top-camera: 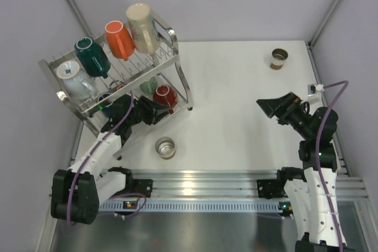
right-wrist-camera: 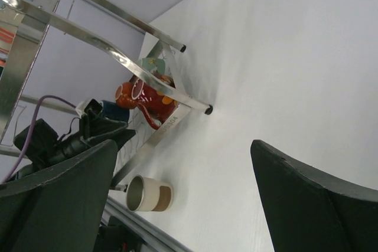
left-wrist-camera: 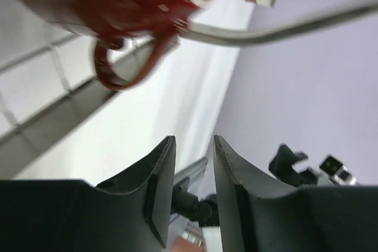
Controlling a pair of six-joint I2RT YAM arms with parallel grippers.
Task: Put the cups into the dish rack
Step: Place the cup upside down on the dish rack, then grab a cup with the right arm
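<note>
Rack [top-camera: 183, 84]: 4 cups [top-camera: 120, 39] up top, red cup [top-camera: 164, 94] plus others below. Bench [top-camera: 236, 116] has 2 unloaded: near cup [top-camera: 165, 147], far cup [top-camera: 278, 58]. Left claw [left-wrist-camera: 194, 140] slightly open, empty; right claw [right-wrist-camera: 183, 143] wide open.

Shiny metal dish rack [top-camera: 183, 84] — glossy red cup [top-camera: 164, 94] — matt table [top-camera: 236, 104]

The white table [top-camera: 236, 104] bears the dish rack [top-camera: 185, 90] at left, a beige cup [top-camera: 165, 147] in front of it, and a brown cup [top-camera: 278, 58] far right.

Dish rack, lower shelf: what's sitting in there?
A red mug and a mint cup show. Farther along, the upper cups and the left arm cover whatever else is there.
</note>
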